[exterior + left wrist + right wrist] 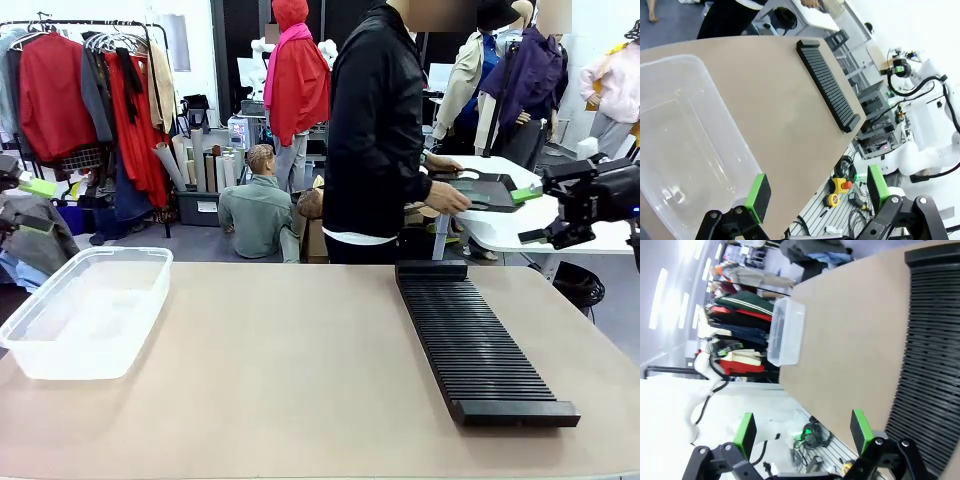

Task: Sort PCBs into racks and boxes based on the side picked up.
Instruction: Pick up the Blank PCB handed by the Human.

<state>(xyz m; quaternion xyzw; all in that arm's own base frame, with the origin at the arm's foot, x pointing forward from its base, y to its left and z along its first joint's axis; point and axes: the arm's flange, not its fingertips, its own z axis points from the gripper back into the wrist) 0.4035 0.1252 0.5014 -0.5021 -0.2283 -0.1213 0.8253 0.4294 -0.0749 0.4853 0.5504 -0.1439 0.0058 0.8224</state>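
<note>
A clear plastic box (85, 310) stands empty at the table's left, seen close in the left wrist view (685, 150) and small in the right wrist view (786, 332). The long black ribbed rack (480, 345) lies at the right with empty slots (827, 85) (930, 340). PCBs are out of view. My left gripper (38, 206) hovers open off the table's left edge, above the box's near end (817, 192). Open too, my right gripper (530, 214) hangs high at the right, over the rack's near end (803, 431). Neither holds anything.
A person in black stands at the far edge, turned away, with hands on a shallow black tray (490, 190) on a white table behind. The tan tabletop (300, 380) lies bare between box and rack. Clothes racks stand in the background.
</note>
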